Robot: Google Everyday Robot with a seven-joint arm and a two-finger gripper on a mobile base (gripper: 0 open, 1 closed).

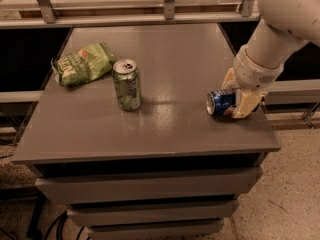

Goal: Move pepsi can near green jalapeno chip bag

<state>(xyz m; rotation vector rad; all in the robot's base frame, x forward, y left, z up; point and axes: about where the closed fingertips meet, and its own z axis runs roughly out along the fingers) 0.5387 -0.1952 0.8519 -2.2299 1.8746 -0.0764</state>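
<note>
The pepsi can (218, 102) lies on its side near the right edge of the grey table (175, 59), its silver top facing left. My gripper (233, 100) comes down from the upper right and straddles the can. One cream finger (245, 105) presses the near side and the other sits behind the can, and the gripper is still closing on it. The can still rests on the table. The green jalapeno chip bag (82, 63) lies crumpled at the far left of the table, well away from the can.
A green soda can (126, 84) stands upright left of centre, between the chip bag and the pepsi can. The table's right and front edges are close to the gripper. A metal rail (165, 18) runs along the back.
</note>
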